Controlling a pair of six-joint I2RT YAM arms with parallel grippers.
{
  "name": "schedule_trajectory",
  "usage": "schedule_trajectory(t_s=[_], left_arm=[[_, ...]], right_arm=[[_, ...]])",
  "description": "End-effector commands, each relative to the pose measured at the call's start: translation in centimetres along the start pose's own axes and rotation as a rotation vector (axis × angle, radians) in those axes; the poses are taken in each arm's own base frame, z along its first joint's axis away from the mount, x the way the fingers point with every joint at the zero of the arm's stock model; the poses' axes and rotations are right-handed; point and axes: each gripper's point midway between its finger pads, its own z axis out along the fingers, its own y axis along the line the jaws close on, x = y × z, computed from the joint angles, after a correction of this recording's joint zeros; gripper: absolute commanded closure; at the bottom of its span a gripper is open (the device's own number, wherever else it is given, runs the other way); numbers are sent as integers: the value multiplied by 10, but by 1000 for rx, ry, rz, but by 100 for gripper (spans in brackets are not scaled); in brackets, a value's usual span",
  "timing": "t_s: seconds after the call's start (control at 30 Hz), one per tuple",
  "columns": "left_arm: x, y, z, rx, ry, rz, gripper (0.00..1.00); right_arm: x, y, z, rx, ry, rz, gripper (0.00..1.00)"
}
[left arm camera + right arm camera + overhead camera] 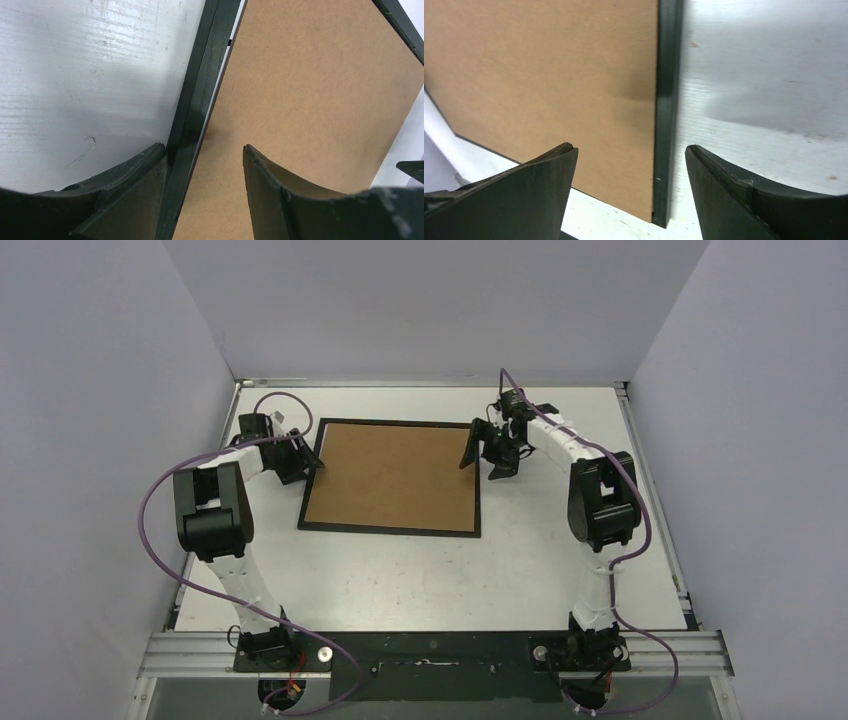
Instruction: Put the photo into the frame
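The black frame [390, 531] lies flat at mid-table with a brown backing board [395, 475] filling it. The photo is hidden. My left gripper [312, 465] is at the frame's left side, open. In the left wrist view [203, 146] its jaws straddle the left rail [202, 75]: one finger is against the rail's outer side, the other stands apart over the board [310, 90]. My right gripper [483, 465] is open at the frame's right side near the far corner. In the right wrist view [629, 146] its jaws stand wide on either side of the right rail [667, 75], touching nothing.
The white table [420, 580] is boxed in by pale walls on the left, back and right. Purple cables loop off both arms [150, 510]. A metal mounting rail [430, 650] runs along the near edge.
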Motion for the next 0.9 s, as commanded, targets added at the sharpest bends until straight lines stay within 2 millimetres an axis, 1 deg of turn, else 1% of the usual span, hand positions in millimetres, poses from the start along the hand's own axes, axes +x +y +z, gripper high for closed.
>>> schedule_trajectory(t_s=[0.0, 0.07, 0.13, 0.3, 0.37, 0.43, 0.53, 0.7, 0.8, 0.87], left_arm=[[-7, -6, 0, 17, 2, 33, 45], [-5, -6, 0, 15, 8, 35, 45], [-5, -5, 1, 13, 14, 38, 45], [-3, -4, 2, 12, 23, 39, 45], [-2, -3, 3, 10, 26, 38, 45], [-2, -2, 4, 11, 29, 38, 45], [0, -1, 4, 9, 34, 37, 45], [1, -1, 6, 14, 44, 39, 45], [2, -2, 8, 22, 49, 37, 45], [1, -3, 8, 31, 51, 38, 45]], right_arm=[[-13, -12, -14, 78, -41, -62, 19], [-11, -15, -8, 95, -32, -71, 21], [-9, -14, -1, 91, -26, -82, 27], [-7, 9, 8, -4, -30, -86, 38], [-7, 12, 13, -17, -30, -70, 44], [-8, 10, 18, -15, -26, -55, 47], [-8, 3, 26, 14, -14, -46, 48], [-9, 1, 36, 16, 0, -36, 47], [-7, 4, 42, -9, 15, -23, 48], [-7, 12, 42, -56, 15, -15, 48]])
